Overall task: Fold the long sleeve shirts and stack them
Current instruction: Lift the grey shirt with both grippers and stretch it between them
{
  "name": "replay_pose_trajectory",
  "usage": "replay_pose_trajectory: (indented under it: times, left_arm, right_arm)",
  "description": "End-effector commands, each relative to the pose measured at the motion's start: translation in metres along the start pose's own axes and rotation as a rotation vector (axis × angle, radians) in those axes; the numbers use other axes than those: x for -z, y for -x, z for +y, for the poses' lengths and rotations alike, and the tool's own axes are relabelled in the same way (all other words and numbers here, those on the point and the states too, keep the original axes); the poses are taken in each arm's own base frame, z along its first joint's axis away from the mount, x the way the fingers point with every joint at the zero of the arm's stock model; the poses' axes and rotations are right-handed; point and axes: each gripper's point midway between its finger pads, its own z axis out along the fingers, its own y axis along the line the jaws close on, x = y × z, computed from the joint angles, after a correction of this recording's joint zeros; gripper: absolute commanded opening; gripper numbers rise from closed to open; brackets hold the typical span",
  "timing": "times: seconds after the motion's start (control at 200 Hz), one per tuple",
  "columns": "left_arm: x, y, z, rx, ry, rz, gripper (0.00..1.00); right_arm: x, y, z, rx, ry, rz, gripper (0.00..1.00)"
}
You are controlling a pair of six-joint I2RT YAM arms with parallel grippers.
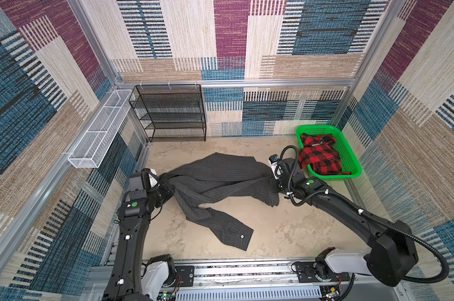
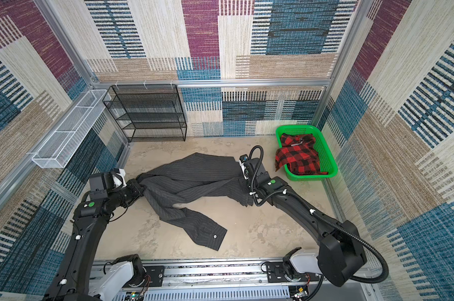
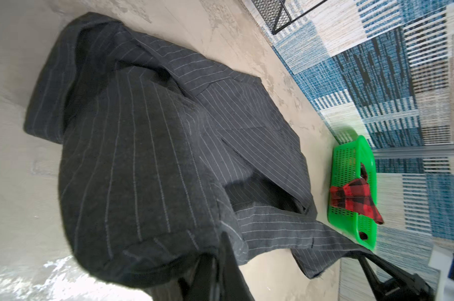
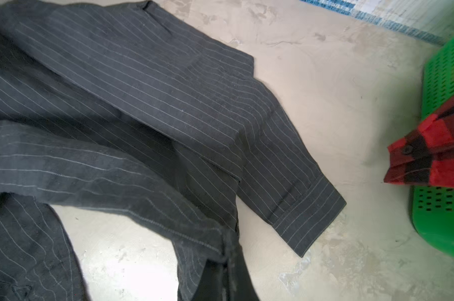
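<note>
The grey shirt (image 1: pixel 215 177) is dark, with thin pale lines all over and a little white button (image 1: pixel 242 236) on its cuff. The checked shirt (image 1: pixel 319 156) has red and black squares. The basket (image 1: pixel 348 153) is bright green. The table (image 1: pixel 285 229) is sandy with pale blotches. The shelf (image 1: pixel 173 114) is black and the wire tray (image 1: pixel 100 135) is white. The walls (image 1: pixel 231 39) are patches of blue, purple, cream and tan stripes.
</note>
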Motion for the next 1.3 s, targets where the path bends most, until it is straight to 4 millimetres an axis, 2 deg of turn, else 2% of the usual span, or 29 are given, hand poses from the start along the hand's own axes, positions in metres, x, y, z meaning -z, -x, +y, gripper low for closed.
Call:
replay_pose_trajectory:
  times: [0.0,0.1,0.185,0.225,0.24,0.25,0.3,0.351,0.356,0.386,0.421,0.431,0.436,0.451,0.456,0.521,0.586,0.631,0.671,0.741,0.791,0.816,0.962,1.002,1.067,1.132,1.192,1.292]
  left_arm:
    - [-0.011,0.011,-0.027,0.058,-0.118,0.059,0.0]
    - [-0.022,0.047,-0.058,0.07,-0.197,0.054,0.0]
    - [-0.022,0.09,-0.093,0.044,-0.257,0.024,0.0]
    - [-0.018,0.112,-0.115,0.027,-0.3,0.006,0.0]
    - [-0.017,0.12,-0.123,0.022,-0.313,0.001,0.0]
    - [-0.015,0.126,-0.128,0.019,-0.324,-0.004,0.0]
    - [-0.004,0.15,-0.158,-0.008,-0.381,-0.031,0.0]
    - [0.012,0.172,-0.189,-0.041,-0.439,-0.062,0.0]
    - [0.013,0.174,-0.192,-0.044,-0.444,-0.064,0.0]
    - [0.024,0.183,-0.208,-0.061,-0.473,-0.084,0.0]
    - [0.036,0.193,-0.225,-0.078,-0.509,-0.105,0.0]
    - [0.04,0.196,-0.23,-0.082,-0.521,-0.111,0.0]
    - [0.042,0.197,-0.232,-0.084,-0.528,-0.112,0.0]
    - [0.044,0.199,-0.236,-0.084,-0.54,-0.11,0.0]
    - [0.046,0.2,-0.239,-0.085,-0.546,-0.113,0.0]
    - [0.071,0.207,-0.263,-0.115,-0.61,-0.14,0.0]
    - [0.092,0.207,-0.275,-0.141,-0.652,-0.168,0.0]
    - [0.102,0.203,-0.279,-0.155,-0.675,-0.179,0.0]
    - [0.107,0.196,-0.277,-0.164,-0.68,-0.182,0.0]
    - [0.103,0.182,-0.258,-0.153,-0.644,-0.179,0.0]
    - [0.094,0.17,-0.236,-0.135,-0.601,-0.171,0.0]
    - [0.085,0.162,-0.22,-0.117,-0.569,-0.158,0.0]
    - [0.035,0.106,-0.122,-0.012,-0.365,-0.073,0.0]
    - [0.025,0.089,-0.095,0.014,-0.3,-0.051,0.0]
    - [0.017,0.066,-0.062,0.048,-0.227,-0.032,0.0]
    - [0.014,0.047,-0.042,0.07,-0.188,-0.013,0.0]
    - [0.013,0.034,-0.03,0.074,-0.149,0.002,0.0]
    - [0.013,0.022,-0.016,0.068,-0.099,0.018,0.0]
  right_arm:
    - [0.004,0.027,-0.004,-0.028,-0.013,-0.063,0.0]
    - [-0.004,0.079,-0.026,-0.036,-0.036,-0.134,0.0]
    - [-0.003,0.141,-0.056,-0.04,-0.065,-0.238,0.0]
    - [0.004,0.179,-0.072,-0.031,-0.085,-0.305,0.0]
    - [0.003,0.185,-0.075,-0.028,-0.091,-0.313,0.0]
    - [0.01,0.202,-0.08,-0.022,-0.1,-0.347,0.0]
    - [0.025,0.242,-0.09,0.006,-0.121,-0.427,0.0]
    - [0.04,0.273,-0.095,0.042,-0.135,-0.491,0.0]
    - [0.038,0.273,-0.095,0.05,-0.132,-0.488,0.0]
    - [0.058,0.298,-0.095,0.07,-0.133,-0.552,0.0]
    - [0.072,0.315,-0.094,0.093,-0.129,-0.596,0.0]
    - [0.07,0.314,-0.094,0.093,-0.127,-0.59,0.0]
    - [0.078,0.321,-0.094,0.102,-0.129,-0.61,0.0]
    - [0.078,0.324,-0.094,0.11,-0.131,-0.611,0.0]
    - [0.086,0.328,-0.093,0.113,-0.131,-0.628,0.0]
    - [0.102,0.34,-0.091,0.142,-0.128,-0.66,0.0]
    - [0.118,0.344,-0.085,0.163,-0.106,-0.687,0.0]
    - [0.132,0.34,-0.076,0.188,-0.068,-0.711,0.0]
    - [0.133,0.329,-0.068,0.208,-0.028,-0.708,0.0]
    - [0.137,0.305,-0.052,0.228,0.048,-0.706,0.0]
    - [0.122,0.274,-0.043,0.225,0.101,-0.654,0.0]
    - [0.122,0.262,-0.039,0.224,0.12,-0.644,0.0]
    - [0.057,0.137,-0.005,0.163,0.257,-0.417,0.0]
    - [0.043,0.109,0.006,0.145,0.282,-0.352,0.0]
    - [0.022,0.064,0.025,0.121,0.315,-0.24,0.0]
    - [0.009,0.027,0.041,0.108,0.343,-0.143,0.0]
    - [0.002,0.003,0.051,0.1,0.353,-0.072,0.0]
    - [-0.002,-0.017,0.052,0.077,0.341,-0.004,0.0]
